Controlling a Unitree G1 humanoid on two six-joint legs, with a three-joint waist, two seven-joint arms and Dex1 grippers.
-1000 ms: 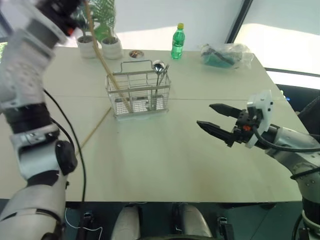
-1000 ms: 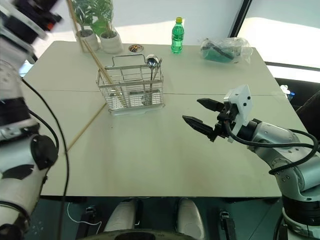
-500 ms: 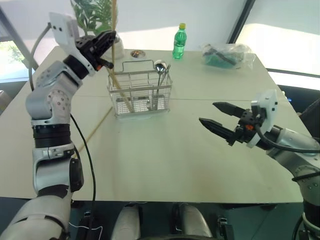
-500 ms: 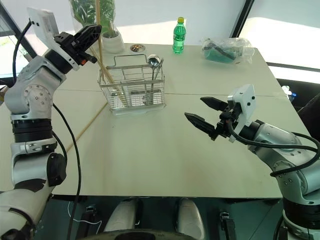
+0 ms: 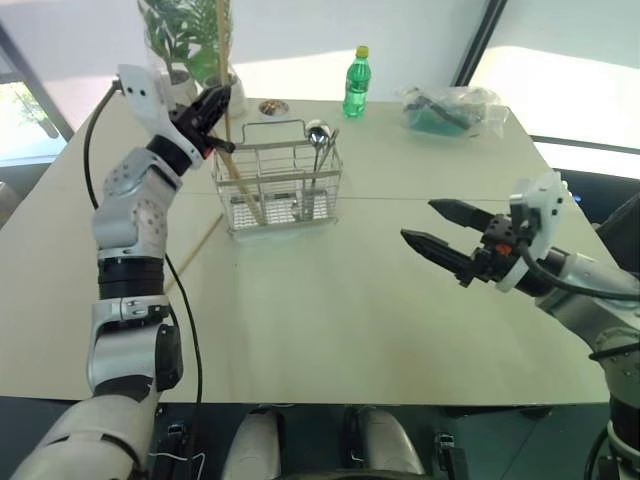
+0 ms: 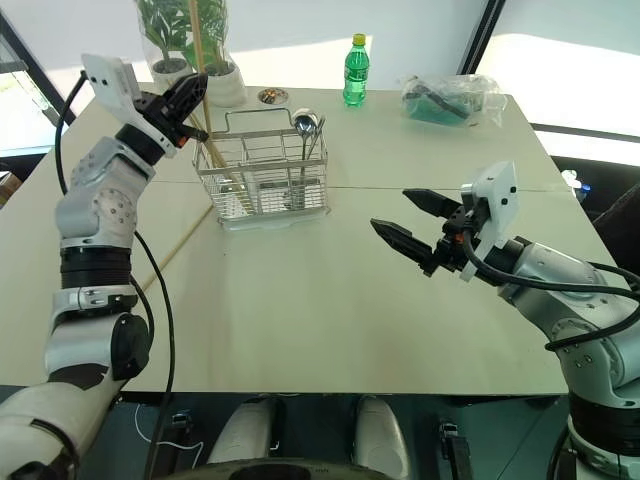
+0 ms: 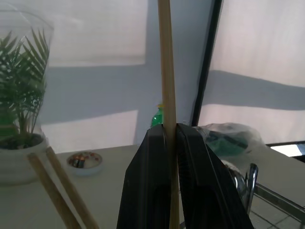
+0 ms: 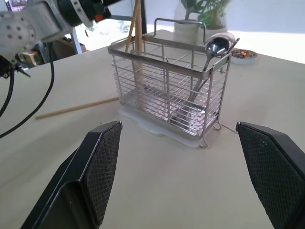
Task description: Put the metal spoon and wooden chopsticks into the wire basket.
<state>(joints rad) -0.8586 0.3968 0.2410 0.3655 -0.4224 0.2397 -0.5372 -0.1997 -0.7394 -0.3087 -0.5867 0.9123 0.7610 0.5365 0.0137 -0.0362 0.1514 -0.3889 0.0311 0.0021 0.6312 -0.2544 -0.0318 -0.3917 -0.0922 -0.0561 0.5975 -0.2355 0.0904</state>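
While raised over the wire basket (image 5: 278, 186), left pincer (image 5: 216, 103) clamped on upright wooden chopstick (image 7: 165, 86); right pincer (image 5: 438, 228) apart.

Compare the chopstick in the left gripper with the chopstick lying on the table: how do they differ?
The held chopstick stands nearly upright, clamped in the left gripper over the wire basket; the loose chopstick lies flat on the table, outside the basket, ungripped. Both are long, thin, pale wood.

arms: silver-grey, black joints | cables: black | tool fingers: black
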